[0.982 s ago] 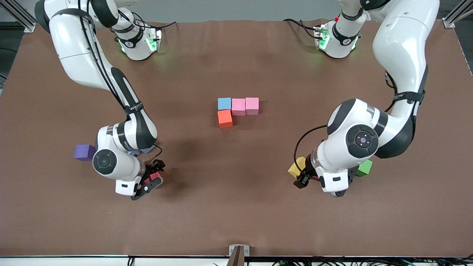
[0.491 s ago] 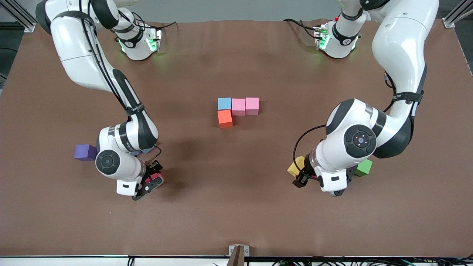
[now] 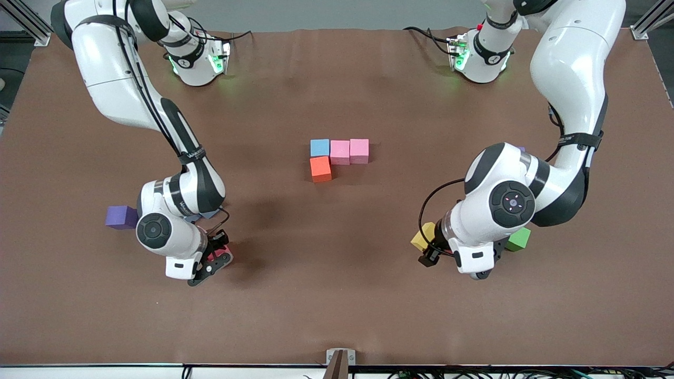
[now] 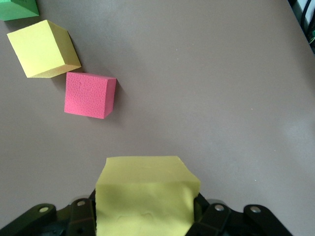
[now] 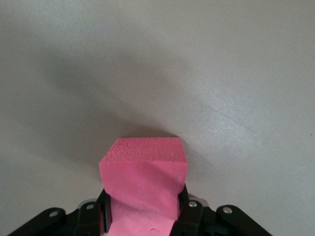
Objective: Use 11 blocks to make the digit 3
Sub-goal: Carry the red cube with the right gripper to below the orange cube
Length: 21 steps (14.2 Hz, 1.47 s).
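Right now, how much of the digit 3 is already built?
Only four blocks touch at mid-table: light blue block, two pink blocks in a bar, orange block under the blue. In hand: left tool grips a yellow block, right tool a pink block. Seven remain unplaced.

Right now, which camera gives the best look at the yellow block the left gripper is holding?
The left wrist view: the held yellow block fills the foreground, clamped in the left gripper. In the front view the left arm partly covers that gripper, so the held block can only partly be made out. The right wrist view shows only the right gripper with its pink block.
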Tool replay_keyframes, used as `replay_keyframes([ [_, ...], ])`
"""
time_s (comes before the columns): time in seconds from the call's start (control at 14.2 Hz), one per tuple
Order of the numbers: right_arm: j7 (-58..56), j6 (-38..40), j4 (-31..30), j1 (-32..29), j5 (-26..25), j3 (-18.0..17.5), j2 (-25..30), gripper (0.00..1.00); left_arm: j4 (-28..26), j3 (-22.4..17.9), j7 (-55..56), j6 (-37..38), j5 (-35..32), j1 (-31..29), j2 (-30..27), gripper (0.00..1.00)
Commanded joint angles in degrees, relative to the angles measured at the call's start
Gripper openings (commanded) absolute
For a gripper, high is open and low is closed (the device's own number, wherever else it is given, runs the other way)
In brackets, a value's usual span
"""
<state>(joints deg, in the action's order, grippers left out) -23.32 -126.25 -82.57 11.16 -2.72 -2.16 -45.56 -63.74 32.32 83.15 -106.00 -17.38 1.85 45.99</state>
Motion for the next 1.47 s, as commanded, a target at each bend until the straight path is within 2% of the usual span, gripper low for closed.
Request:
replay_keyframes([
  [0.0, 4.2, 0.6, 1.2, 1.4, -0.1, -0.2, 0.4, 0.27, -1.0, -0.2, 0.2, -0.1, 0.2, 0.2, -1.1, 0.00],
  [0.63, 36.3, 3.5, 1.6, 14.4, 13.6, -0.2, 1.3, 0.26, -0.9, -0.3, -1.2, -0.3, 0.3, -0.6, -1.1, 0.01],
  [0.98, 54.7, 5.1, 1.6, 20.0, 14.2, -0.7, 1.6, 0.26, -0.9, -0.2, -3.3, -0.2, 0.4, -2.2, -1.2, 0.01],
  [1.4, 53.6, 5.0, 0.8, 23.6, 13.6, -1.2, 1.6, 0.28, -1.0, -0.3, -2.9, 0.0, 0.3, -2.1, -1.1, 0.01],
])
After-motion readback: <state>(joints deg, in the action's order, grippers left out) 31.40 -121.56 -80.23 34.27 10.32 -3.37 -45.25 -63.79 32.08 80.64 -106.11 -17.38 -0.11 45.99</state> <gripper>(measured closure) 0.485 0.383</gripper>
